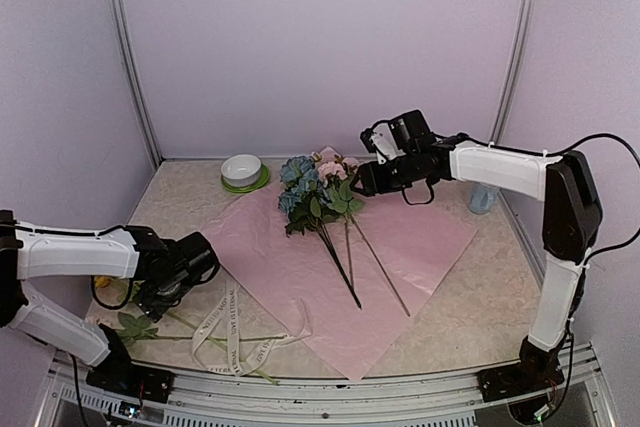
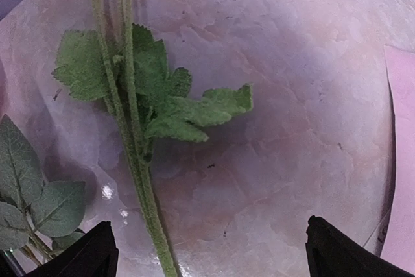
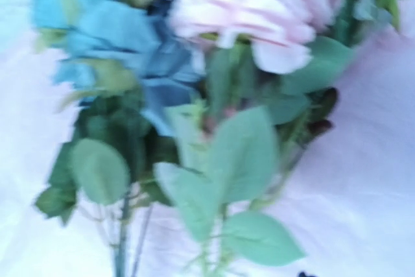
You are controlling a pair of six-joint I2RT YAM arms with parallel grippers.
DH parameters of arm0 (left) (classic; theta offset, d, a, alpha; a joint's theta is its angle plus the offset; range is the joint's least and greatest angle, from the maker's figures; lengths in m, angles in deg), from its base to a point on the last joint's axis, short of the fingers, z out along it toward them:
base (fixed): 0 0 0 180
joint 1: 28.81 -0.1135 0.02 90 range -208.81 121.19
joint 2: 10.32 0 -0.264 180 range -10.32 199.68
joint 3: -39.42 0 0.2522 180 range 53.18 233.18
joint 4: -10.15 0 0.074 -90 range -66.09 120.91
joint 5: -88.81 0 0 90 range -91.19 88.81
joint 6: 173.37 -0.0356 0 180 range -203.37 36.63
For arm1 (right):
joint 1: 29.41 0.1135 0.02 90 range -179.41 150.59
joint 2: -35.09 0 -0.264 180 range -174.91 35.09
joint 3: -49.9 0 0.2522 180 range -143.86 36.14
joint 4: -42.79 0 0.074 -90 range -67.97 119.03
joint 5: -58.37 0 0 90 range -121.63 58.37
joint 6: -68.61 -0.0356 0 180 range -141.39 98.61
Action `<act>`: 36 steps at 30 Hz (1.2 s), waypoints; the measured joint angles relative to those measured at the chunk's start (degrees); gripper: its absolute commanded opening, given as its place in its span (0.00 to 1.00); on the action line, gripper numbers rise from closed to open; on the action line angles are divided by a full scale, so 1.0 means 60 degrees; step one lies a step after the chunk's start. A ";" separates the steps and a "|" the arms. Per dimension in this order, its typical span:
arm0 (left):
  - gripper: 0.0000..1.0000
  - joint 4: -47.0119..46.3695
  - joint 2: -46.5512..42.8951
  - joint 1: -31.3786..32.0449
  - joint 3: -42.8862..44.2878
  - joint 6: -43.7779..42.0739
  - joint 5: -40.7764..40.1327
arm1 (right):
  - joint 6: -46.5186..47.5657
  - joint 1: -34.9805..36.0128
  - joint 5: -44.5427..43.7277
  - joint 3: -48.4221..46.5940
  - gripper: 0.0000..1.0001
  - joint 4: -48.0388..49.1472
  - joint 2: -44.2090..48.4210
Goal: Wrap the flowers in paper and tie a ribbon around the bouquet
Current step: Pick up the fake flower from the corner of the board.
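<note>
the flowers, artificial blue and pink blooms with green leaves and long thin green stems, do not all lie together. nearest, left of the large thin lilac-pink sheet of wrapping paper, a loose stem with toothed green leaves lies on the beige marbled counter. it is beside the long cream-white lettered fabric ribbon, which is looped just off the paper's near left edge. the left jaws hang wide open above that stem, gripping nothing. farther back, the flowers lie on the paper, heads at its far corner, stems pointing toward its middle. the right jaws sit at the right of the blooms; they are part open. beyond the paper's far left edge stands a round white bowl on a green saucer.
</note>
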 measured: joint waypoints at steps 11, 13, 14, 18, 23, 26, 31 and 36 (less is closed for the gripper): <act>0.96 0.0331 0.0477 -0.1078 -0.0765 0.0182 0.0047 | 0.0233 0.0193 0.0215 0.0605 0.57 0.0321 0.0255; 0.87 -0.0069 0.0805 -0.1235 -0.0805 -0.0200 0.0248 | 0.0248 0.0193 0.0215 0.0681 0.57 0.0353 0.0270; 0.78 -0.0375 0.0965 -0.1315 -0.0790 -0.0364 0.0160 | 0.0259 0.0193 0.0215 0.0699 0.57 0.0350 0.0273; 0.18 -0.1406 0.1206 -0.1548 -0.0750 -0.1016 0.0022 | 0.0295 0.0193 0.0208 0.0769 0.58 0.0353 0.0372; 0.06 -0.1920 0.1206 -0.1774 -0.0758 -0.1654 -0.0091 | 0.0368 0.0193 0.0208 0.0885 0.58 0.0350 0.0605; 0.00 -0.1934 0.0929 -0.1891 -0.0809 -0.1854 0.0087 | 0.0404 0.0193 0.0229 0.1035 0.59 0.0353 0.0838; 0.00 -0.1220 0.0102 -0.1894 -0.0306 -0.2138 -0.0175 | 0.0477 0.0193 0.0280 0.1599 0.61 0.0364 0.1690; 0.00 -0.0415 -0.1246 -0.1479 0.1049 -0.2284 -0.1435 | 0.0601 0.0193 0.0117 0.2098 0.63 0.0423 0.2754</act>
